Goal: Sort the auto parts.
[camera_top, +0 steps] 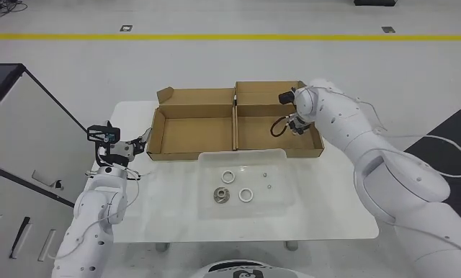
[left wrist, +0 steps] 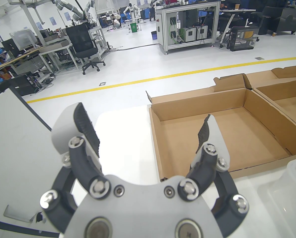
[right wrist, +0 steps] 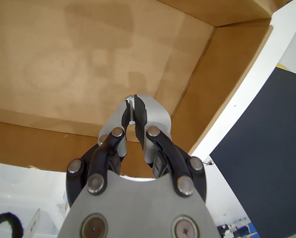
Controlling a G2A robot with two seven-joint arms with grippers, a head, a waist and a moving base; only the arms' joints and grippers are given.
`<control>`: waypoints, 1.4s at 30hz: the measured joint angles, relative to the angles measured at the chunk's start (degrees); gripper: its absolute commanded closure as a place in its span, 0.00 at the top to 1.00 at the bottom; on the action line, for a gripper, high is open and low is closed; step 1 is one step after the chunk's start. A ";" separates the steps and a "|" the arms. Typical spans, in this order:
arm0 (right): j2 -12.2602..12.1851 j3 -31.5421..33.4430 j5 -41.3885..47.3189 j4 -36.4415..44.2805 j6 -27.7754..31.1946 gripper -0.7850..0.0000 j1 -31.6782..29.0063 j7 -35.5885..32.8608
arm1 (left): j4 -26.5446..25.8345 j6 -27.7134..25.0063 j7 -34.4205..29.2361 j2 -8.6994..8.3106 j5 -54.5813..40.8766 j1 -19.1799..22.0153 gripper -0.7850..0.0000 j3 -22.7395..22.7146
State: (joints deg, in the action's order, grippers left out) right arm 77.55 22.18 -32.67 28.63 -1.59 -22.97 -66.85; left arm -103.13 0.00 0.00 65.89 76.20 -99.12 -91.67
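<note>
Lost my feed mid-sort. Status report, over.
Right gripper shut on bolt, over a cardboard box. Left gripper open, beside the other box. Two white rings and a metal part in the tray. Nothing between bolt and box floor.

Threaded bolt [right wrist: 131, 112] in right gripper [right wrist: 132, 100] over cardboard box [right wrist: 63, 50]; two white rings [camera_top: 227, 176], metal gear [camera_top: 220, 196] in clear tray [camera_top: 281, 157].

Corner walls of the right box [right wrist: 227, 75] stand close beside the right hand [right wrist: 132, 101].

bright overhead light | soft shadow in box [right wrist: 51, 87] | edges bowed
</note>
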 measured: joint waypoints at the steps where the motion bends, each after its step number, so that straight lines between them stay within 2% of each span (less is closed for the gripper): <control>1: 0.33 -0.10 -0.14 -0.59 0.10 0.00 0.03 0.13 | 0.00 0.00 0.00 0.00 0.00 0.00 1.00 0.00; 5: 1.71 -0.29 -0.46 -3.27 0.51 0.00 0.06 0.88 | 0.00 0.00 0.00 0.00 0.00 0.00 1.00 0.00; 10: 3.01 -0.25 -0.56 -5.88 1.13 0.16 0.18 1.24 | 0.00 0.00 0.00 0.00 0.00 0.00 1.00 0.00; 12: 3.51 -0.20 -0.64 -6.82 1.60 0.17 0.29 1.32 | 0.00 0.00 0.00 0.00 0.00 0.00 1.00 0.00; 13: 3.71 -0.18 -0.67 -7.20 1.76 0.25 0.34 1.35 | 0.00 0.00 0.00 0.00 0.00 0.00 1.00 0.00; 14: 3.98 -0.14 -0.74 -7.68 1.95 0.28 0.43 1.39 | 0.00 0.00 0.00 0.00 0.00 0.00 1.00 0.00; 17: 4.57 -0.08 -1.08 -8.68 2.34 0.45 0.75 1.50 | 0.00 0.00 0.00 0.00 0.00 0.00 1.00 0.00; 19: 4.87 0.00 -1.25 -9.22 2.67 0.48 1.01 1.66 | 0.00 0.00 0.00 0.00 0.00 0.00 1.00 0.00; 25: 5.41 0.47 -2.16 -10.48 4.35 0.72 2.77 2.64 | 0.00 0.00 0.00 0.00 0.00 0.00 1.00 0.00; 28: 5.38 0.96 -2.30 -9.99 6.87 0.82 4.02 3.08 | 0.00 0.00 0.00 0.00 0.00 0.00 1.00 0.00; 31: 5.04 1.51 -2.47 -8.66 11.09 0.96 5.35 3.47 | 0.00 0.00 0.00 0.00 0.00 0.00 1.00 0.00; 33: 4.62 2.04 -2.48 -7.32 14.20 1.00 6.23 3.46 | 0.00 0.00 0.00 0.00 0.00 0.00 1.00 0.00; 37: 3.36 3.80 -1.03 -3.79 19.52 1.00 7.32 2.24 | 0.00 0.00 0.00 0.00 0.00 0.00 1.00 0.00; 42: 0.64 6.35 -0.08 5.21 23.94 1.00 6.39 -1.28 | 0.00 0.00 0.00 0.00 0.00 0.00 1.00 0.00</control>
State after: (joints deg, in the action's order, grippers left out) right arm 78.19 28.53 -32.75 33.84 22.34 -16.58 -68.13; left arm -103.13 0.00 0.00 65.89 76.20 -99.12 -91.67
